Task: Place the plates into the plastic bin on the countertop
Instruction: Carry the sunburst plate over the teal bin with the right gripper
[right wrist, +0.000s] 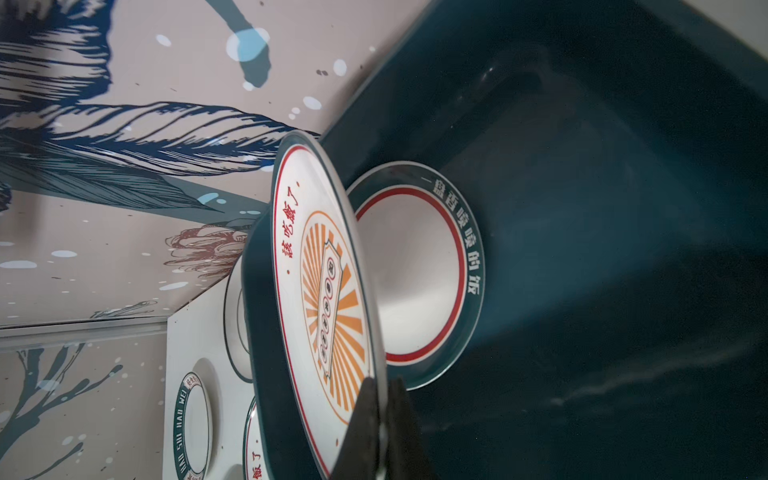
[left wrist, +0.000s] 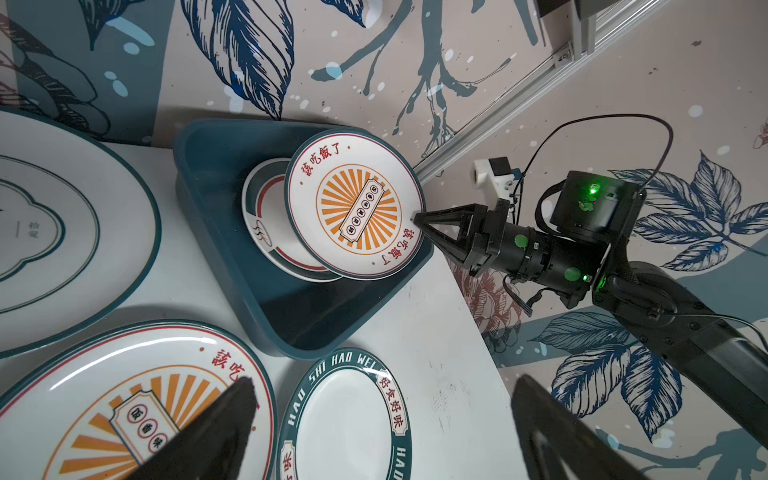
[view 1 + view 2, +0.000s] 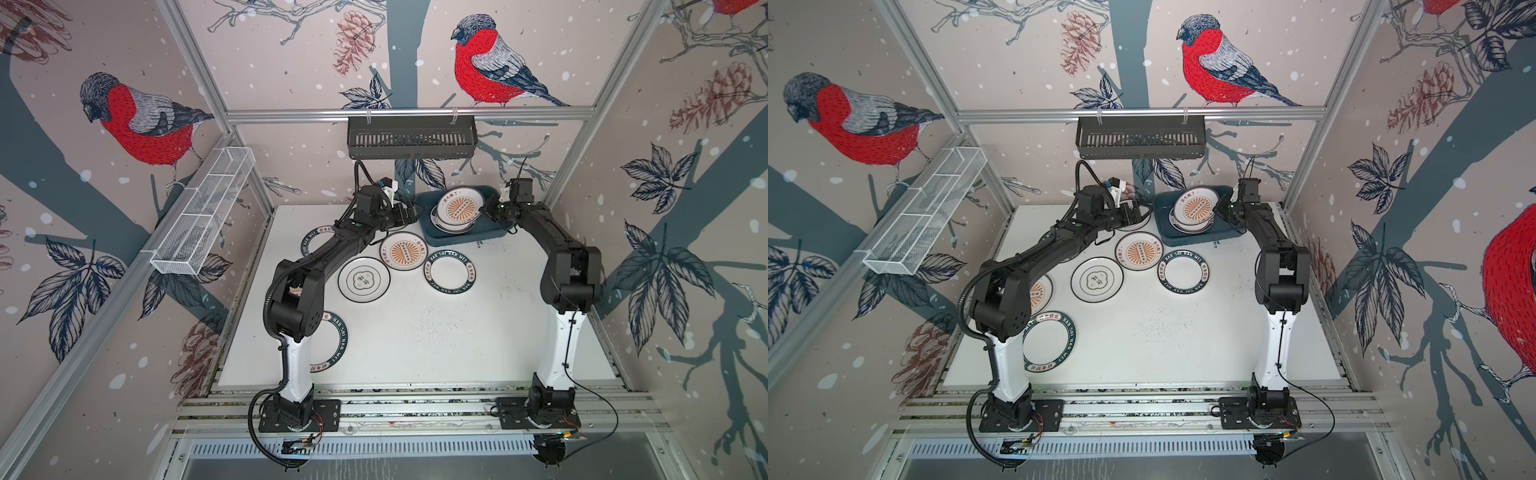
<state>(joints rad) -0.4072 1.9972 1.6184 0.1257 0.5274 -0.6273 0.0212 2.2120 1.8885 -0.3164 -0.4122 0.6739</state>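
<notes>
The right jaws are closed on the rim of a sunburst plate (image 2: 355, 208), pinching only a thin strip of its edge. The plate hangs tilted from that pinch, out ahead of the tips, over the bin (image 2: 307, 320). Just under it a red-ringed plate (image 1: 415, 274) lies flat in the bin; whether the two touch I cannot tell.

The main risk, as I judge it, is the tilt. If the jaws open now, the plate falls onto the red-ringed plate, and it may clatter, skid or end propped against the bin's wall. With so small a hold on a glazed rim, the plate could also pivot or slip out before it is level. If the far edge catches on the plate below as the arm lowers, it could be levered out of the jaws.

The left jaws stand wide open and empty. A second sunburst plate (image 2: 104, 415) and a lettered plate (image 2: 345, 419) lie below them on the desk (image 3: 436, 340). In both top views these jaws sit close beside the bin's wall, so a careless move could nudge the bin or meet the right arm. A cloud plate (image 3: 364, 279) lies farther off.
</notes>
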